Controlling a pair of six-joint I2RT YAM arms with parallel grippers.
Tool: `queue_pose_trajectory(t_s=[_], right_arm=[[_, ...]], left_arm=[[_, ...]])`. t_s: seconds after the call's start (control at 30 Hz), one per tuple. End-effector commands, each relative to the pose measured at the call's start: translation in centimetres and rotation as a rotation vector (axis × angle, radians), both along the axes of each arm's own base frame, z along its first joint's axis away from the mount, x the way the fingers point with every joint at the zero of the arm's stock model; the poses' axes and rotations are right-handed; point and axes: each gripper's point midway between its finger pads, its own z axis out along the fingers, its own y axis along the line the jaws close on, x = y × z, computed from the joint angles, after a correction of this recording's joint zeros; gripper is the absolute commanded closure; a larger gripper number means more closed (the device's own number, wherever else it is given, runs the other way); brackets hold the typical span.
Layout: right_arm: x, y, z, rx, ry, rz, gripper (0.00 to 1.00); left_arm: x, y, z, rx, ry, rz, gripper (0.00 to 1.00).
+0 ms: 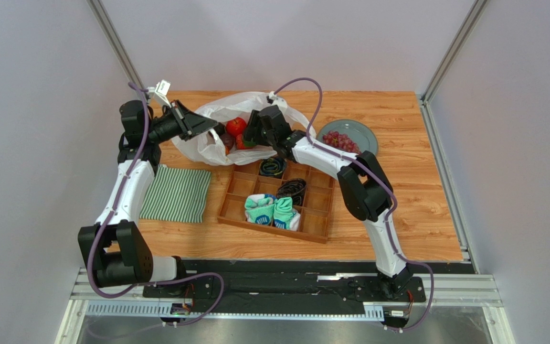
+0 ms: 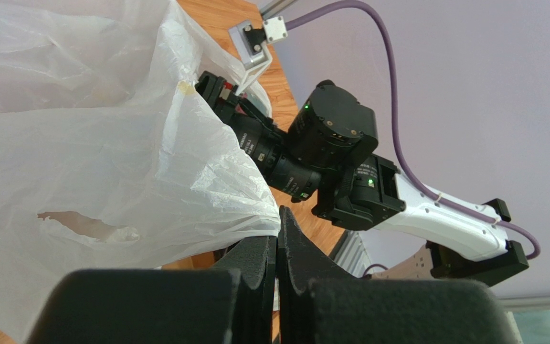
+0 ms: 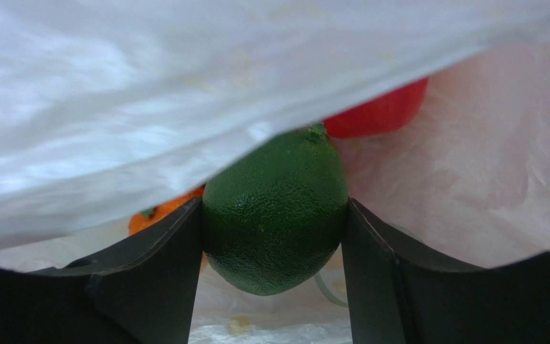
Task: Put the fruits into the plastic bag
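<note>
The white plastic bag (image 1: 217, 122) lies at the back of the table with its mouth facing right. My left gripper (image 1: 210, 126) is shut on the bag's edge (image 2: 256, 215) and holds it up. My right gripper (image 1: 250, 136) is at the bag's mouth, shut on the green avocado-like fruit (image 3: 276, 208), which sits between its fingers inside the bag. A red apple (image 1: 236, 127) and an orange fruit (image 3: 157, 213) lie in the bag behind it; the apple also shows in the right wrist view (image 3: 378, 115). Purple-red grapes (image 1: 341, 140) sit on a grey plate (image 1: 364, 132) at the right.
A wooden compartment tray (image 1: 278, 197) in front of the bag holds teal socks (image 1: 272, 211) and coiled dark cables. A green-and-white striped cloth (image 1: 177, 193) lies at the left.
</note>
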Motion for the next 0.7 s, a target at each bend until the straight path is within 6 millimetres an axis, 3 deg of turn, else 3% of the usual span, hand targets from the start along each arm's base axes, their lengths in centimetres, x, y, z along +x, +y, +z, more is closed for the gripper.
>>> queue_pose_trajectory(t_s=[0.0,0.03,0.07,0.1,0.27,0.67], right_arm=[[0.6,1.0,1.2,0.034,-0.002,-0.017,0.46],[0.6,1.2,0.9,0.031,0.002,-0.012,0.43],[0.6,1.4,1.0,0.032,0.002,0.007,0.33],[0.7,1.9,1.7,0.041,-0.01,0.023,0.29],[0.5,3.0,0.5,0.025,0.02,0.081,0.14],[0.6,1.8,0.7,-0.011,0.003,0.046,0.09]], left_arm=[[-1.0,0.0,2.3,0.012,-0.09,-0.013,1.0],[-1.0,0.0,2.3,0.012,-0.09,-0.013,1.0],[-1.0,0.0,2.4,0.011,-0.092,-0.013,1.0],[-1.0,0.0,2.4,0.011,-0.094,-0.011,1.0],[-1.0,-0.1,2.4,0.011,-0.092,-0.014,1.0],[-1.0,0.0,2.3,0.01,-0.089,-0.014,1.0]])
